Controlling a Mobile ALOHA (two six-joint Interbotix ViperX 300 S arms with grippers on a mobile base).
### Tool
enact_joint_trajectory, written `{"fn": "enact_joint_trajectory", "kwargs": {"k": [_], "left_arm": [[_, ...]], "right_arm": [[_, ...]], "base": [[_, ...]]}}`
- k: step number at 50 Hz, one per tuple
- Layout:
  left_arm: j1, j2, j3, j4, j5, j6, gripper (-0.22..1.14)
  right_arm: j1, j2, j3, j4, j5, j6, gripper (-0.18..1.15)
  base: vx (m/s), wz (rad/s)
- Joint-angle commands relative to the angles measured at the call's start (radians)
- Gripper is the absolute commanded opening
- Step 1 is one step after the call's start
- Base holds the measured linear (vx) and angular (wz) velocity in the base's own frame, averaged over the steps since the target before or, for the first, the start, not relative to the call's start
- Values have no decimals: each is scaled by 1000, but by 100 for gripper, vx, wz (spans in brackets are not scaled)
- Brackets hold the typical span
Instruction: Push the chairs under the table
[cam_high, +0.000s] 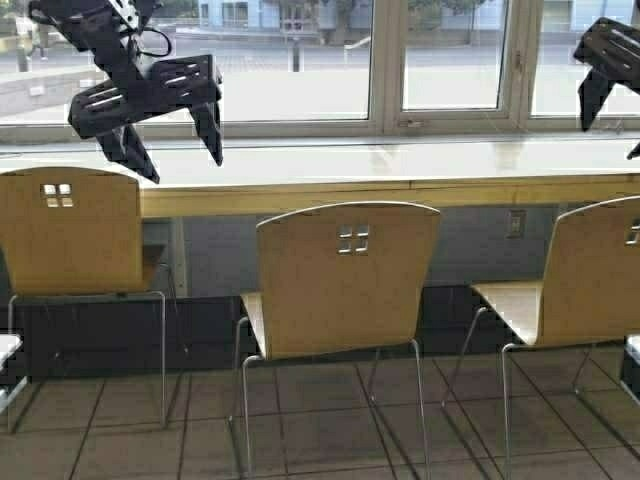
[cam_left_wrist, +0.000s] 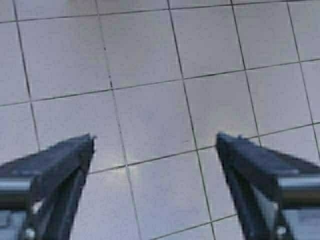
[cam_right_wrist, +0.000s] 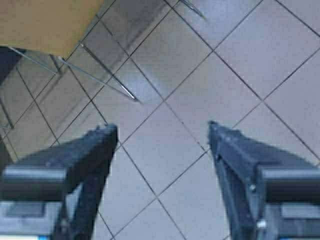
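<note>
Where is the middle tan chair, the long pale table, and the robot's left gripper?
Middle tan plywood chair (cam_high: 345, 290), high view, on its curved back.
Long pale-wood table (cam_high: 330, 165), high view, on its bare glossy top.
Left gripper (cam_high: 170, 150), high view, between its open black fingertips.

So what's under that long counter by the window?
Under the table: a dark wall panel, a wall socket, and the left chair's seat tucked in. Chair backs hide the rest.

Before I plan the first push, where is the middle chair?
In the high view the middle chair stands at centre, its back toward the robot, pulled out from the table, between the left chair and the right chair.
</note>
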Motion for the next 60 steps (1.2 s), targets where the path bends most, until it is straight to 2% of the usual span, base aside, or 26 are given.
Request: {"fn": "enact_joint_trajectory", "kwargs": {"k": [1,30,60], "left_arm": [[2,-11,-21,-2,-3,-2,102],[2,-2,-21,-8,0,-6,102],[15,26,-26,-8,6,-2,102]], "right_arm": [[3,-8,-23,8,6,0,91],[3,-26,-28,29,21,0,91],[9,28,-15,49,28,0,91]], "base": [[11,-14],[20,-6],[28,0]]}}
